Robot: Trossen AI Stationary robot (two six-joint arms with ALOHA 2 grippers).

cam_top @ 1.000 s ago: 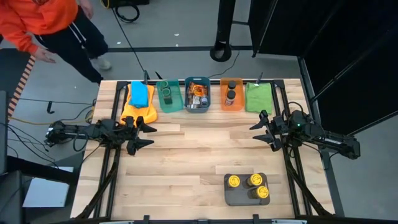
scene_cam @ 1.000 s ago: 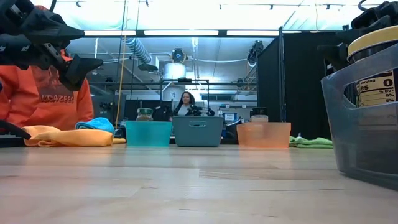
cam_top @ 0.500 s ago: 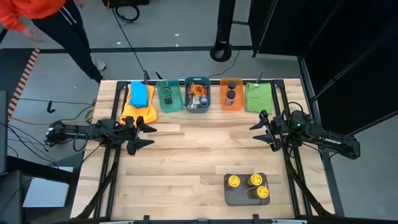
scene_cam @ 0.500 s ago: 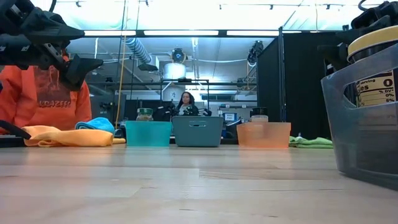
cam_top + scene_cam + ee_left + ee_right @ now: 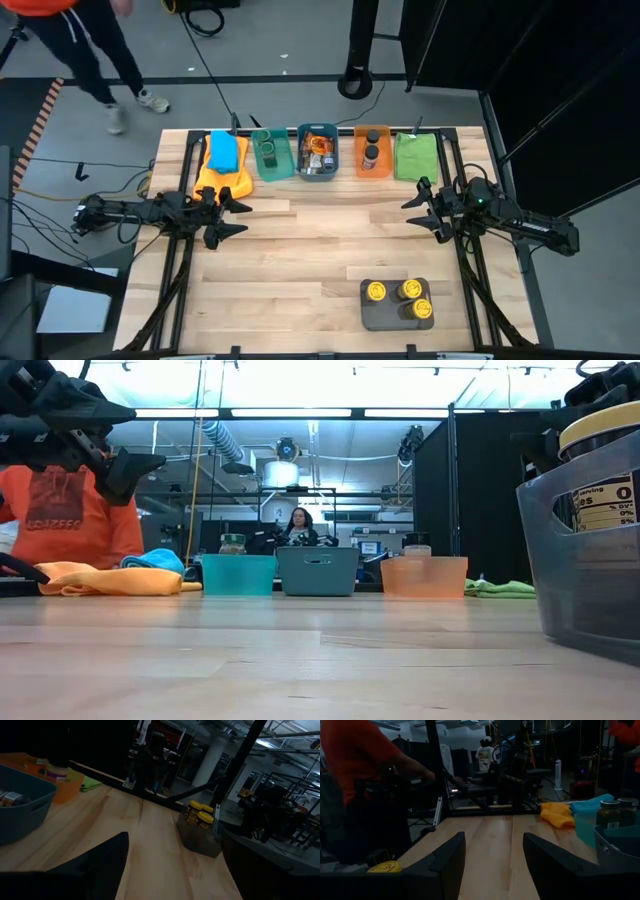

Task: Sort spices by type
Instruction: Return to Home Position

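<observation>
Three yellow-lidded spice jars (image 5: pixel 399 293) stand in a flat grey tray (image 5: pixel 375 318) near the table's near right edge. More jars and foil packets sit in the bins at the far edge: two jars in the teal bin (image 5: pixel 268 163), jars and packets in the blue-grey bin (image 5: pixel 318 173), and dark-lidded jars in the orange bin (image 5: pixel 373 170). My left gripper (image 5: pixel 237 217) hovers open over the table's left side. My right gripper (image 5: pixel 418 215) hovers open over the right side, farther back than the tray. Both are above the wood and hold nothing.
A yellow cloth (image 5: pixel 222 180) with a blue cloth (image 5: pixel 226 152) on it lies at the far left, and a green cloth (image 5: pixel 415 156) at the far right. Bare wood (image 5: pixel 310 250) lies between the arms. A person in orange (image 5: pixel 55 510) stands beyond the table's far left corner.
Both arms have kept still and no jar or packet has moved. The person in orange beyond the far left corner has walked farther away from the table.
</observation>
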